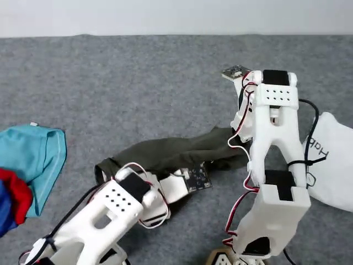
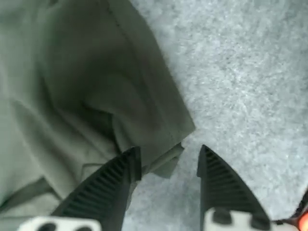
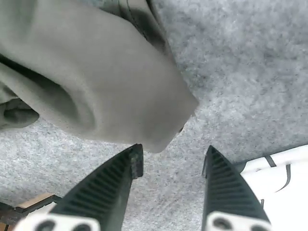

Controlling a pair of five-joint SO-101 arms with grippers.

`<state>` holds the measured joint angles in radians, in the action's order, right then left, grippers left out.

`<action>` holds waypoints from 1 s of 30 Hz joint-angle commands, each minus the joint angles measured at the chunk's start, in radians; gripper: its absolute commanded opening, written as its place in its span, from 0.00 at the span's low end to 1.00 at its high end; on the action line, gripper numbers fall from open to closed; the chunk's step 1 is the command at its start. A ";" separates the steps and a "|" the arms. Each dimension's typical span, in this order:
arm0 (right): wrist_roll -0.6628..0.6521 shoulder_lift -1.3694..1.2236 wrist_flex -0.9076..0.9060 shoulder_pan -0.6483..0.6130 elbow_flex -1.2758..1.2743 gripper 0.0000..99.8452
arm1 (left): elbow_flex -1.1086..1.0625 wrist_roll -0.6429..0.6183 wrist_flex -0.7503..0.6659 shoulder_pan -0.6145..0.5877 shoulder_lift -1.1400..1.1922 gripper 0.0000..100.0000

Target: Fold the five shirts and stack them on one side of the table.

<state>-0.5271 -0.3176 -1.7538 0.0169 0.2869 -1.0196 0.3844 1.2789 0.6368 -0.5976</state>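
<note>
An olive-green shirt (image 1: pixel 165 152) lies crumpled in a long band across the middle of the grey table. My left arm (image 1: pixel 118 204) stands over its near-left part. My left gripper (image 2: pixel 168 161) is open, and a hemmed corner of the olive shirt (image 2: pixel 96 86) lies just between its fingertips (image 2: pixel 126 168). My right arm (image 1: pixel 273 138) stands over the shirt's right end. My right gripper (image 3: pixel 171 161) is open just above the felt, with a rolled fold of the olive shirt (image 3: pixel 96 82) right in front of it, nothing clamped.
A teal shirt (image 1: pixel 33 152) lies at the left edge with red (image 1: pixel 16 190) and blue (image 1: pixel 4 212) cloth on it. A white shirt (image 1: pixel 331 165) lies at the right edge, its border (image 3: pixel 281 168) close to my right gripper. Grey felt (image 1: pixel 138 83) covers the far half.
</note>
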 commanded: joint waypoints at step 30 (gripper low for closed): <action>0.008 0.068 -0.038 0.005 0.048 0.21 | 0.263 -0.044 -0.051 0.020 0.348 0.00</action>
<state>-0.5271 -0.3176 -1.7538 0.0169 0.2869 -0.8293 0.3445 1.1776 0.6598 -0.2493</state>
